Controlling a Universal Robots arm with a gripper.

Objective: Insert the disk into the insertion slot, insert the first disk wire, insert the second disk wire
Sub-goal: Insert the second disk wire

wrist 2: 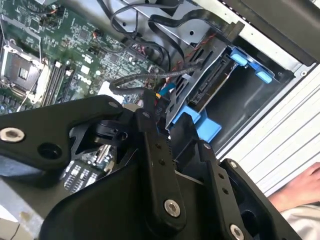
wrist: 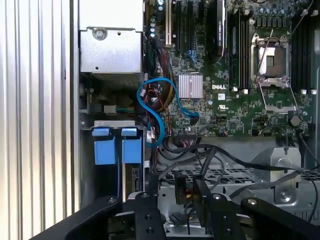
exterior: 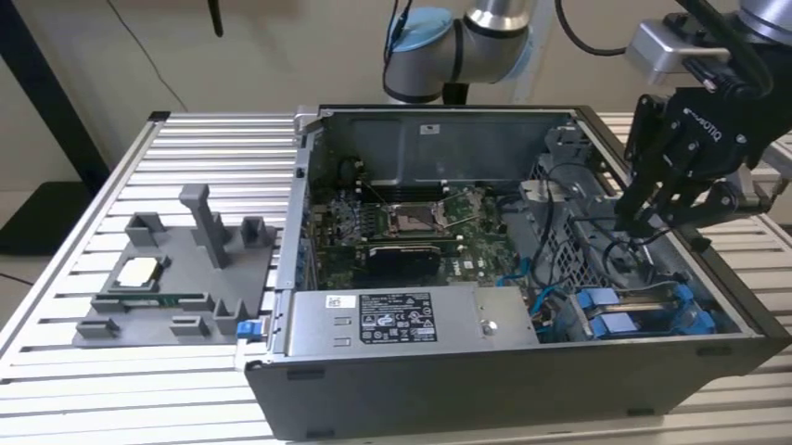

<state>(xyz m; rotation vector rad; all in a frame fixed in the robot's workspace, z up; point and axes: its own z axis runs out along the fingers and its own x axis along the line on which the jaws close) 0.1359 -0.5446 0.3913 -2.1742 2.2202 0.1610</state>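
The disk's blue carrier (exterior: 615, 320) sits in the drive bay at the front corner of the open computer case (exterior: 495, 389), on the exterior view's right. Its blue tabs (wrist: 117, 150) also show in the first wrist view, and the carrier (wrist 2: 200, 122) shows edge-on in the second wrist view. My gripper (exterior: 629, 222) hangs inside the case just above the bay. It is part open at a disk wire (wrist: 181, 189), a black connector with red and yellow leads. A black sleeved cable (wrist 2: 145, 77) runs up to the fingers (wrist 2: 148, 107).
A light blue data cable (wrist: 155, 112) loops beside the motherboard (wrist: 235, 90). The grey labelled power-supply box (exterior: 402, 320) lies along the case's front. A grey fixture tray (exterior: 173, 278) sits on the slatted table at the exterior view's left. A person's hand (wrist 2: 300, 190) rests outside the case.
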